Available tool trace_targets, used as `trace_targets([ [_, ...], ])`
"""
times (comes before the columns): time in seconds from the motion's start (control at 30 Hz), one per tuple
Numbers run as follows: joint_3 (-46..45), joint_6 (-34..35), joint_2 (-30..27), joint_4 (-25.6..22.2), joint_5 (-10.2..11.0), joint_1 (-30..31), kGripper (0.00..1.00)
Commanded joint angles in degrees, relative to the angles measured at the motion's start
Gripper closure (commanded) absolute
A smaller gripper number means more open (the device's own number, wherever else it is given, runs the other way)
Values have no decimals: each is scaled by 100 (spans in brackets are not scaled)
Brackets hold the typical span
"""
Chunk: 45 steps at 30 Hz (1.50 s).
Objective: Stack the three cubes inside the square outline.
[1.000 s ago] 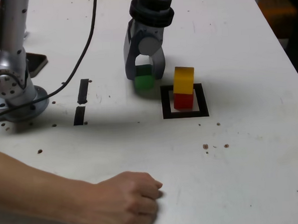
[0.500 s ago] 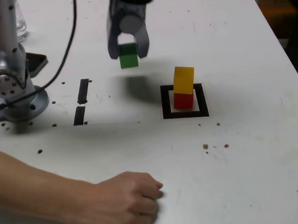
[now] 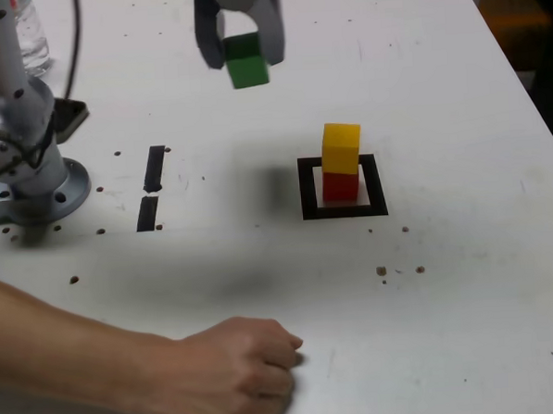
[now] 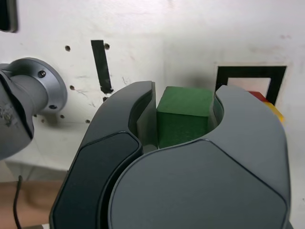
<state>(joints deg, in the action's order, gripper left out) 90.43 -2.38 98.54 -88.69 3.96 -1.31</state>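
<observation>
High above the white counter [image 3: 457, 114], at about eleven o'clock from the square outline [image 3: 342, 187] in the exterior view, the gripper [image 3: 242, 44] hangs clamped tight on the matte green cube [image 3: 247, 60], clear of the surface. Inside the black tape outline the yellow cube [image 3: 341, 148] sits on the red cube [image 3: 340, 185]. Two short black tape strips [image 3: 151, 188] lie at nine o'clock from it. A person's closed hand [image 3: 234, 371] rests at six o'clock on the counter.

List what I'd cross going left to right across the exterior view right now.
Arm base → two black tape strips → gripper holding the green cube in the air → square outline with the yellow cube stacked on the red cube.
</observation>
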Motion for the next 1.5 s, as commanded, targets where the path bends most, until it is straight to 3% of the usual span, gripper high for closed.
trace_targets([
  [0.0, 165, 58, 77, -128, 0, 87, 76],
  [0.2, 868, 242, 582, -446, -110, 496, 76],
  [0.7, 1654, 421, 1407, -509, -260, 905, 76],
  [1.47, 1943, 394, 1894, -473, -34, 992, 75],
])
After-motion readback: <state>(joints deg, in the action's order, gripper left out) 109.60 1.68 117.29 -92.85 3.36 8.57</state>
